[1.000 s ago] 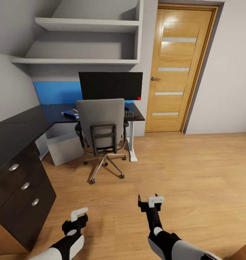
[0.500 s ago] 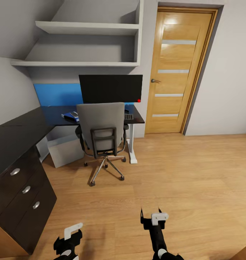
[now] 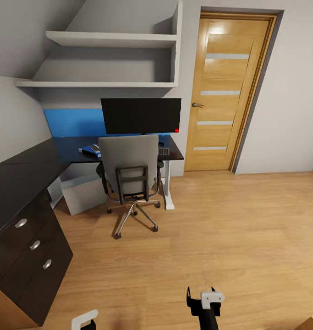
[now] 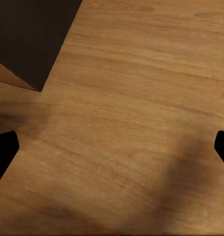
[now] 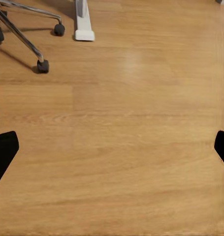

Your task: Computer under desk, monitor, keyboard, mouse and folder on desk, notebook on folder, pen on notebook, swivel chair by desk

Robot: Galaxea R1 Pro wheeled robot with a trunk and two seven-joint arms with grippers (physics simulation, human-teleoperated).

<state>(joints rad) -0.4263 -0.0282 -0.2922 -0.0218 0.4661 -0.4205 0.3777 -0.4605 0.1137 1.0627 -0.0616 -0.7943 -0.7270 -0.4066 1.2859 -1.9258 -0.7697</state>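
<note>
Both sets of fingers hang low over bare wood floor (image 3: 248, 229), holding nothing. Left fingers (image 4: 112, 147) spread wide, dark bench cabinet corner (image 4: 33, 34) just ahead of them. Right fingers (image 5: 112, 147) also wide; chrome chair base (image 5: 23, 39) and white bench leg (image 5: 83, 19) ahead of them. Far ahead of both: swivel chair (image 3: 129, 160) pushed against the black bench (image 3: 19, 174), monitor (image 3: 141, 115) upright on it, keyboard (image 3: 164, 151) partly hidden behind the chair. Blue folder (image 3: 89, 150) on the bench left of the chair, possibly something pale on top, too small to tell. Computer (image 3: 83, 195) on the floor under the bench.
</note>
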